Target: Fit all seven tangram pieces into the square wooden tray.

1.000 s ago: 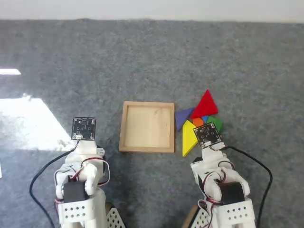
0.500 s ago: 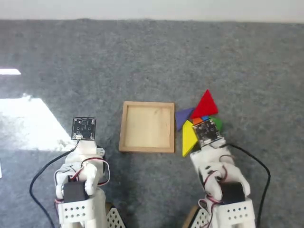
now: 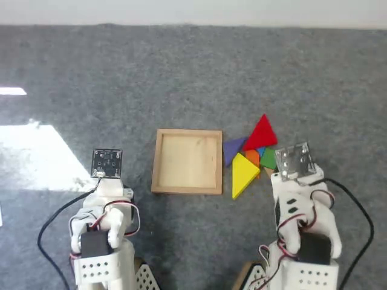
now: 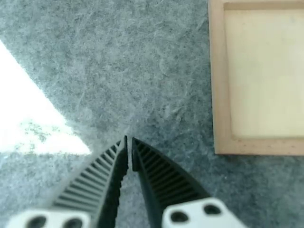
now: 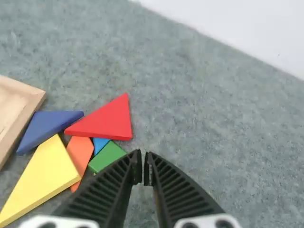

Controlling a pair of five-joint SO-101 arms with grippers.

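The left tool [image 4: 128,140], its ribbed jaws closed with only a hairline gap and nothing between them, points down at the grey, felt-like bench [image 3: 199,78]. It sits well to the left of the square wooden tray [image 4: 218,95], just beside the edge of a bright patch of light [image 4: 33,123] that falls across the fabric.

The right tool [image 5: 142,156], likewise closed and holding nothing, hangs over bare fabric with its tips just beside the green piece [image 5: 107,157], on the side of the cluster away from the tray.

The tangram pieces lie flat in a tight cluster on the bench, just right of the tray. The yellow triangle [image 5: 40,179] is nearest the arms. An orange piece [image 5: 80,151] sits against it, and a small blue piece [image 5: 100,143] is wedged between the orange and the green. A dark blue piece [image 5: 45,126] lies by the tray's right rim, and the red triangle [image 5: 105,121] sits at the far side of the cluster, its tip pointing away from the arms in the high view.

The tray lies square to the arms between them, its floor showing pale wood.

Beyond the tray and pieces the mottled grey fabric runs to a pale wall [image 3: 193,11] at the far edge of the bench.
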